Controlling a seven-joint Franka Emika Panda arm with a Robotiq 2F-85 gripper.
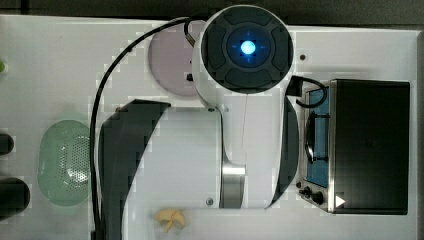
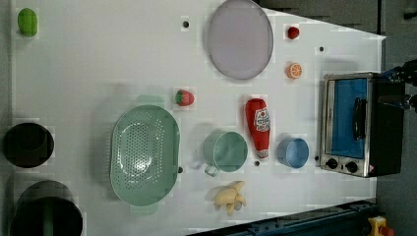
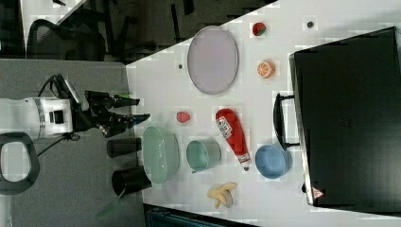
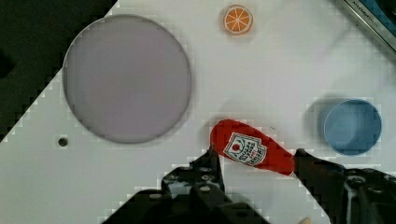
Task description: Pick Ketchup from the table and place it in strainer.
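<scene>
One Ketchup [image 2: 258,127] bottle lies flat mid-bench, between one green cup [image 2: 225,151] and one blue bowl [image 2: 293,152], cap toward the bench's banana-side edge. One strainer [image 2: 144,155] sits well apart beyond the cup. One plate [image 2: 240,38], one banana [image 2: 230,197], one toaster oven [image 2: 351,124]. Gripper [image 4: 256,170] above the bench, jaws spread, holding nothing.

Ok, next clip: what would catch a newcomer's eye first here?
Probably the red ketchup lying on the white table between the green cup and blue bowl in the left view. Next, the pale green strainer at the left view's left of the cup, and the gripper, jaws open, high above the table.
</scene>
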